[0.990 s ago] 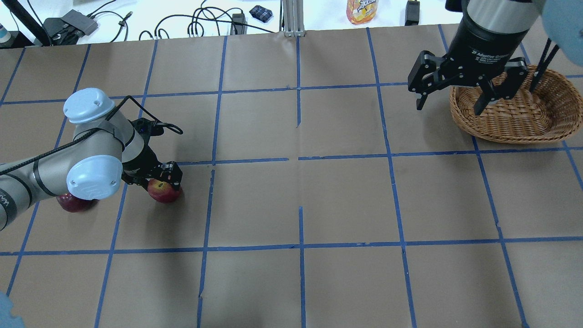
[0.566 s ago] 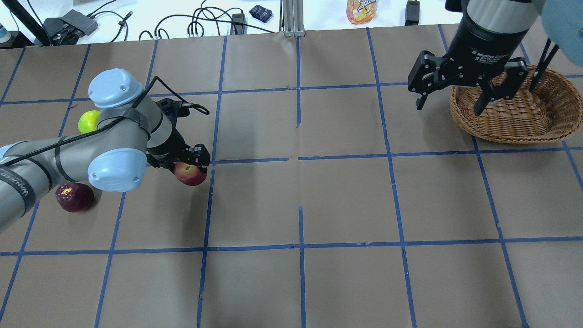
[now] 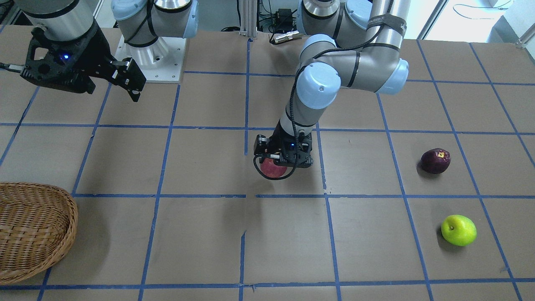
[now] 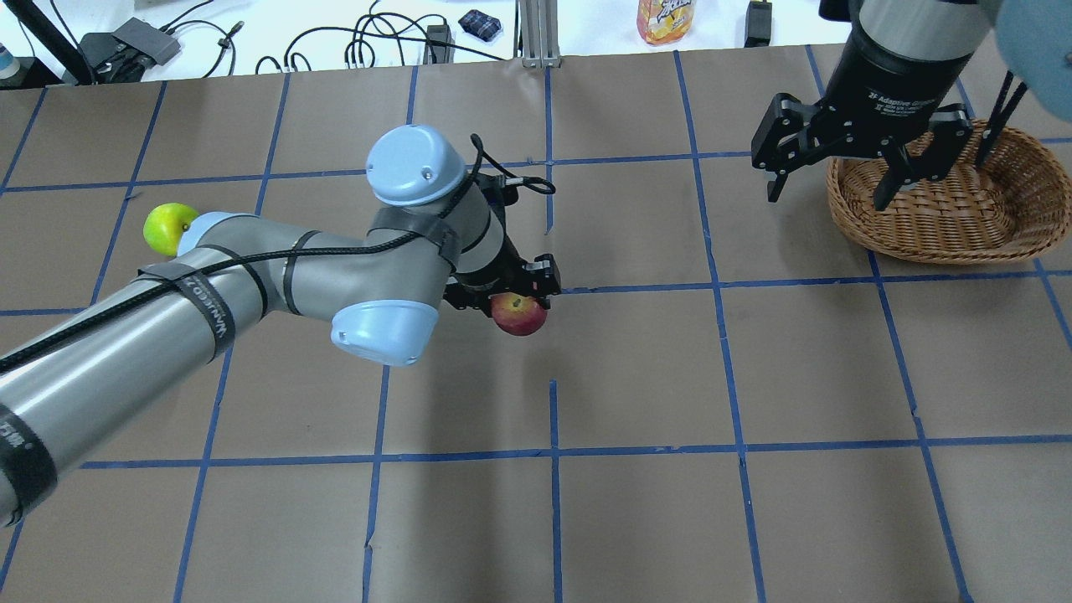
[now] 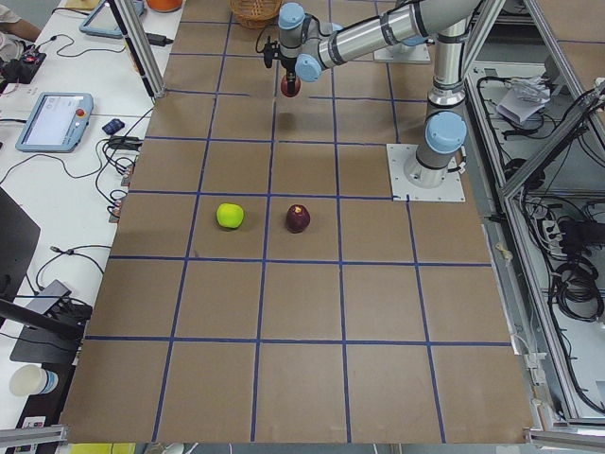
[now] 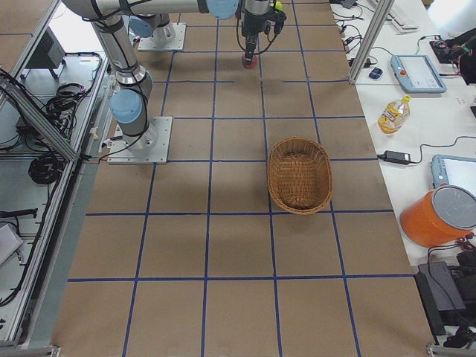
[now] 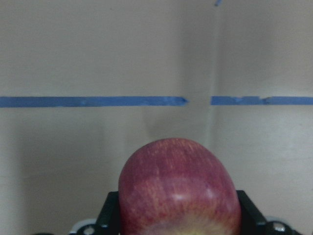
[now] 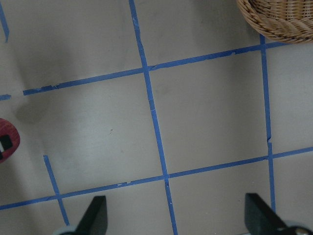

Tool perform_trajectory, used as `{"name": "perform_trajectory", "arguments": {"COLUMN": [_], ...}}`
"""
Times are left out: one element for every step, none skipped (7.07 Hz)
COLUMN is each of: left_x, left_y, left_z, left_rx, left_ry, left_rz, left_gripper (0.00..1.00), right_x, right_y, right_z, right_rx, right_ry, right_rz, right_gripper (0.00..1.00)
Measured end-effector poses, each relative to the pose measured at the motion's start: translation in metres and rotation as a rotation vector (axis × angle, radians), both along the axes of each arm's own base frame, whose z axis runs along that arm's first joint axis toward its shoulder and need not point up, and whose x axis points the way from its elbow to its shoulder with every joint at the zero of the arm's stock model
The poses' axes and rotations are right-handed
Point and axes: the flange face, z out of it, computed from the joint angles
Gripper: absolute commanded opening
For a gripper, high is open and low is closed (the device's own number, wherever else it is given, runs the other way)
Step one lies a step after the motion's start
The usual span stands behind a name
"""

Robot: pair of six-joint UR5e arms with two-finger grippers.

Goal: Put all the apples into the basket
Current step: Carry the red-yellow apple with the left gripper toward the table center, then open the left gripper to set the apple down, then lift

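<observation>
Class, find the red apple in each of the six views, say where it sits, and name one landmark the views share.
Front-facing: red apple at centre.
Overhead: red apple just left of centre.
Exterior left: red apple near the top, small.
Exterior right: red apple top centre.
Left wrist: red apple bottom centre, large.
Right wrist: red apple cut by left edge.
Landmark: the basket, in all but the left wrist view.

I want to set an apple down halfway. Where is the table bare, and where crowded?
Bare: the brown paper squares between the round red apple in the left pincer and the oval woven wicker basket. Crowded: the basket's side near the open right pincer, and the left end by the dark maroon apple and lime green apple.
</observation>
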Motion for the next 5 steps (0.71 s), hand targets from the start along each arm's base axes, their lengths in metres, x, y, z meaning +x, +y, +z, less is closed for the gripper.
{"name": "perform_trajectory", "arguments": {"left_x": [-0.014, -0.024, -0.031, -0.033, -0.024], "left_y": [0.003, 0.007, 0.011, 0.011, 0.001], "left_z": [-0.010, -0.019, -0.026, -0.022, -0.005], "left_rx": [0.015, 0.032, 0.046, 0.039, 0.002], "left_ry": [-0.003, -0.009, -0.015, -0.014, -0.026], "left_rz": [-0.004, -0.004, -0.001, 0.002, 0.018], "left_gripper": [0.99, 1.00, 1.00, 1.00, 1.00], "right_x": [0.000, 0.000, 0.000, 0.000, 0.000], "right_y": [-0.001, -0.004, -0.008, -0.013, -0.018], "right_z": [-0.002, -0.007, -0.015, -0.025, -0.039], "right_rx": [0.004, 0.019, 0.036, 0.051, 0.078], "right_ry": [-0.001, -0.003, -0.004, -0.009, -0.010], "right_rz": [0.002, 0.001, -0.004, -0.006, -0.004], "right_gripper": [1.00, 1.00, 1.00, 1.00, 1.00]}}
